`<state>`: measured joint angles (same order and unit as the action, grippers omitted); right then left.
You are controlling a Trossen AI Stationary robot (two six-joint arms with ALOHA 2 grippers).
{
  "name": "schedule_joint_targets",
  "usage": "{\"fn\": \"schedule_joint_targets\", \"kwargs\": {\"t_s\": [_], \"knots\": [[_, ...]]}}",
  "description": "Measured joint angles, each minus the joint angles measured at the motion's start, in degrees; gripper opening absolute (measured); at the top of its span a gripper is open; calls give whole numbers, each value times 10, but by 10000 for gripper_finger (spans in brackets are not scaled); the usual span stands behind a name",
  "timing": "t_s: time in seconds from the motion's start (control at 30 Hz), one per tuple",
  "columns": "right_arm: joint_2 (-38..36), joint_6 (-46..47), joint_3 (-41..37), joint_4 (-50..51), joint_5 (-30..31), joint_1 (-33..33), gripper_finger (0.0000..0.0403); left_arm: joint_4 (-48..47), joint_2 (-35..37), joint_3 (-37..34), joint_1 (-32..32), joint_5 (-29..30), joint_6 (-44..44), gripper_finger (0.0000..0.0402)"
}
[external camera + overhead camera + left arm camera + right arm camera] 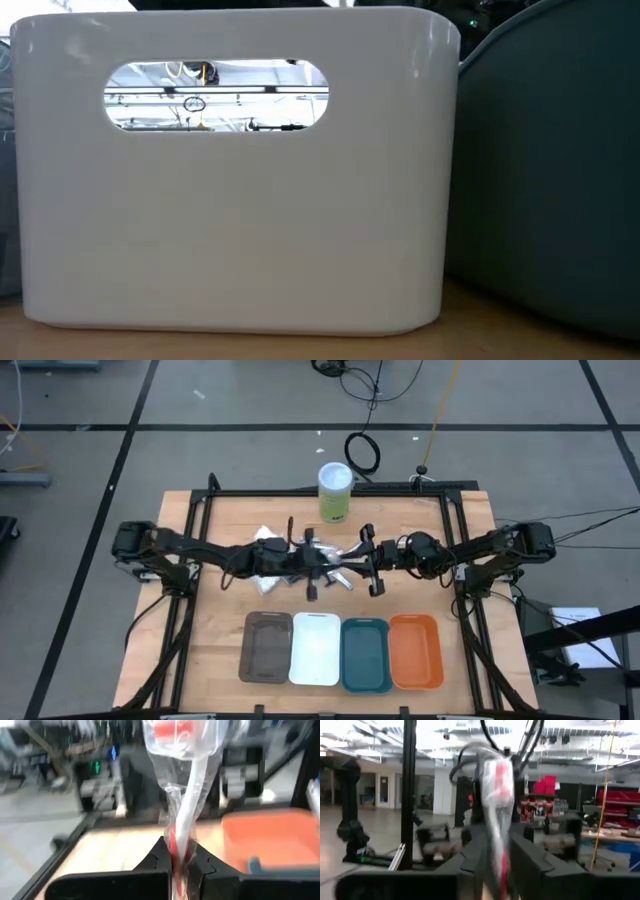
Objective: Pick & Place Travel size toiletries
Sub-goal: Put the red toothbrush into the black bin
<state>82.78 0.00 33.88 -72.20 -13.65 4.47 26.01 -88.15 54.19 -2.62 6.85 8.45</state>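
The left gripper (181, 862) is clamped on a toothbrush (187, 820) sealed in a clear wrapper, a white handle with red marks, held between the two arms above the middle of the table (220, 630). The right gripper (492, 855) has the same packet between its fingers, though whether they press on it or stand slack I cannot tell. The packet looks very light. The handle inside is stiff, but the film is thin, slick and crinkly, so a grip on loose film alone would likely slide or tear. The safer hold, I judge, is across the handle through the wrap, near its middle. The other toiletries (335, 565) lie in a heap at mid-table, between the canister (335, 493) near the far edge and the four trays (341, 650) along the near edge. In the low view only a white tray wall (230, 230) and a teal one show.
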Motion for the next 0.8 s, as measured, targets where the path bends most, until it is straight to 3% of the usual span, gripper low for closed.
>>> {"fn": "schedule_joint_targets", "kwargs": {"t_s": [0.17,0.27,0.37,0.43,0.57,0.67,0.8], "knots": [[-81,-24,-10,112,2,0,146,-200,77,0,-41,57,-34,6],[-129,-43,-11,185,3,0,173,-347,117,0,-82,52,-125,8],[-169,-61,-11,232,31,0,187,-413,127,-10,-149,34,-225,6],[-192,-72,-11,258,60,0,190,-415,130,-33,-208,19,-293,6],[-213,-93,-11,261,95,0,191,-287,127,-100,-317,34,-414,6],[-220,-109,-11,256,94,0,191,-201,122,-150,-366,101,-511,7],[-224,-114,-11,257,94,0,192,-188,123,-179,-405,177,-636,32]]}}
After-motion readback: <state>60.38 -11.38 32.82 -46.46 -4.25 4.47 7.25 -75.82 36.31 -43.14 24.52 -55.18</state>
